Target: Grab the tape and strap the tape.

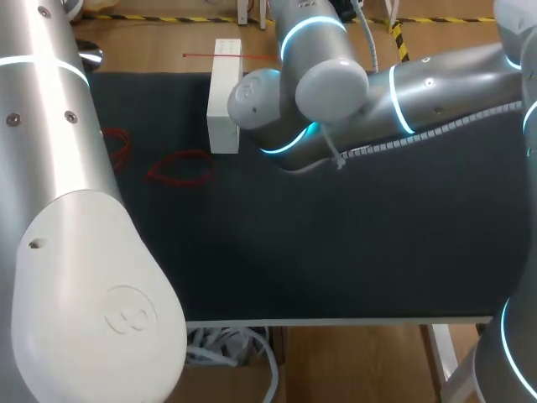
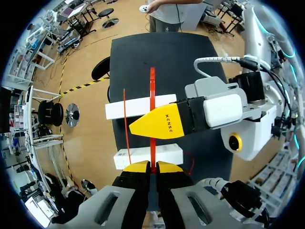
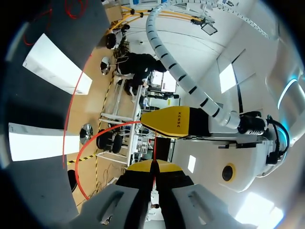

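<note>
Left end effector [image 2: 152,166] had its yellow tips pinched nearly together, clamped on the tape [image 2: 152,95]. The tape was a thin, flat, bright red strap, narrow like a ribbon. In the left wrist view it ran straight ahead from between the fingers, out over the dark table [image 2: 162,52].

Right end effector [image 3: 152,166] was also narrow, with the same red strip gripped between its tips. In the right wrist view the strip rose a short way from the tips to the other arm's yellow finger. From there it swung out in a wide curved loop to one side and back past the fingers. A second, thinner red line hung beside that loop.

In the left wrist view a yellow finger of the right end effector crossed in front of the tape, just ahead of the left tips. The tape passed over the nearer white box [image 2: 167,153], right ahead of the left end effector. Beyond the yellow finger it passed the farther white box [image 2: 124,109]. Both boxes were long, plain and flat on the table.

In the head view both end effectors were hidden behind the right arm [image 1: 436,92]. The left arm [image 1: 75,252] filled the left side. Two loose red loops [image 1: 180,168] lay on the table beside the boxes.
</note>
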You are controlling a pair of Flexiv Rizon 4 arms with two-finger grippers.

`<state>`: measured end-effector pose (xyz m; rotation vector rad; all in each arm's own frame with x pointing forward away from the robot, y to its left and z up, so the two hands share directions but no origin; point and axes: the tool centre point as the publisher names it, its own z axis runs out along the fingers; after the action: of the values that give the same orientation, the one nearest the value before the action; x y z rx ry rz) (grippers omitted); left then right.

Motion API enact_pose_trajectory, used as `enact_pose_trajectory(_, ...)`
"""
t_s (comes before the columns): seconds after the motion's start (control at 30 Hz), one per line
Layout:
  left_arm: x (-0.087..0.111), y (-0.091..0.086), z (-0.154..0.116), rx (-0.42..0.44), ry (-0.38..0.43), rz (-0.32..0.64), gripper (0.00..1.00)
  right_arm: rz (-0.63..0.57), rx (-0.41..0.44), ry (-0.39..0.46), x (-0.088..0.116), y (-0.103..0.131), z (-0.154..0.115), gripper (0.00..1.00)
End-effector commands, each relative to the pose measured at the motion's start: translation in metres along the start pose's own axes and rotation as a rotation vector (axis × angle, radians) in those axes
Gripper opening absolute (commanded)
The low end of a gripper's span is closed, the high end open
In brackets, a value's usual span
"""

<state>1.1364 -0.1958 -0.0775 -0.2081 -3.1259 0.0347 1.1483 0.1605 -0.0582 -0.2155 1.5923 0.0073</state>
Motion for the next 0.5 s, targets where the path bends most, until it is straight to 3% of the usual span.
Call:
enact_pose_trajectory(0.03, -0.001, -0.002, -0.002, -0.006, 0.004, -0.001, 0.00, -0.004, 0.001, 0.014, -0.003, 0.003, 0.001, 0.00)
enact_pose_trajectory(0.5, -0.001, -0.002, -0.002, -0.006, 0.004, -0.001, 0.00, -0.002, -0.009, 0.027, -0.001, 0.014, 0.003, 0.00)
